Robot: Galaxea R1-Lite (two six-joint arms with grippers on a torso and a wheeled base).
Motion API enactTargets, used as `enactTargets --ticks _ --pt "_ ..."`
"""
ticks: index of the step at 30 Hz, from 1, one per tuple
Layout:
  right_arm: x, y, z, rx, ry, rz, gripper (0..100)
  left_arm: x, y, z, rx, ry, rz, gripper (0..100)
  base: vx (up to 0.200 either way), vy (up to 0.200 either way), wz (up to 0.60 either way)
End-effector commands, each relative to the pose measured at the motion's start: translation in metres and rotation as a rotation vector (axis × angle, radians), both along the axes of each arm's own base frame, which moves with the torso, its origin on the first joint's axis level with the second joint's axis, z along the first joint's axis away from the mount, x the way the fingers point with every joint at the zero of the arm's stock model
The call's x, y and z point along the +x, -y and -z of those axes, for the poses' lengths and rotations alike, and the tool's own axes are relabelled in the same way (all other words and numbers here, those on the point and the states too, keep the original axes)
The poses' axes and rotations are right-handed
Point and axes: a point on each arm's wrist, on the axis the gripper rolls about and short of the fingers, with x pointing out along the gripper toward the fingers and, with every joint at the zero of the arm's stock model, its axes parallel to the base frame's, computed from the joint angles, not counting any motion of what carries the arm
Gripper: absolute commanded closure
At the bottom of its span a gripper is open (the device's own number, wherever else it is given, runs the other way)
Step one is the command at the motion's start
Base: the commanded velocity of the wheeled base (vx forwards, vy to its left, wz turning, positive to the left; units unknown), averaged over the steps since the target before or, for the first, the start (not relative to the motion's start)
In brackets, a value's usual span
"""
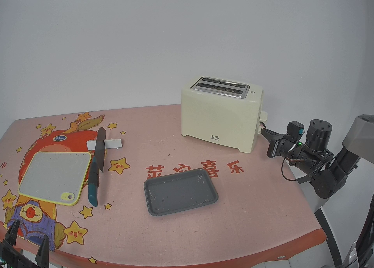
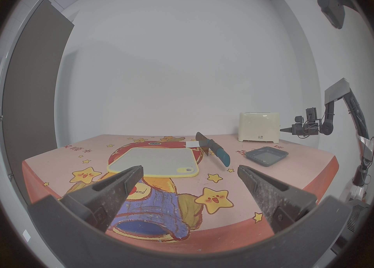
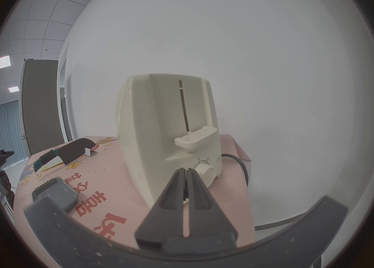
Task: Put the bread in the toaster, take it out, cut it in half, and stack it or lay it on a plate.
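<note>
A cream toaster [image 1: 222, 118] stands at the back right of the table, its two top slots [image 1: 222, 86] dark; I cannot tell whether bread is inside. Its side lever [image 3: 196, 137] sits at the low end of its track. My right gripper [image 1: 265, 132] is shut and empty, its tips [image 3: 186, 175] just below the lever, close to the dial [image 3: 204, 171]. A dark grey plate [image 1: 180, 191] lies in front of the toaster. My left gripper [image 2: 191, 175] hangs open over the table's near left corner, nothing between its fingers [image 2: 117, 190].
A grey cutting board with a yellow rim [image 1: 54, 177] lies at the left. Beside it is a teal-handled knife [image 1: 97, 163], its blade propped on a small white rest [image 1: 111, 144]. The toaster's cord [image 3: 237, 163] trails off behind it, near the table's right edge.
</note>
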Motion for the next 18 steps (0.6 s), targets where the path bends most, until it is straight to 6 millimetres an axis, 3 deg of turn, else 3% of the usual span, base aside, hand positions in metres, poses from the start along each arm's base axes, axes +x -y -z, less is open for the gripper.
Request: enactTargets --ticks 1,18 --pt "0.0047 0.0018 0.0030 0.000 -0.001 0.008 100 0.0005 0.0000 0.0047 0.000 -0.008 0.000 0 0.000 0.000 0.00" --pt "0.0090 0.0007 0.0062 0.016 -0.009 0.012 100 0.0005 0.0002 0.0047 0.004 -0.008 0.008 0 0.000 0.000 0.00"
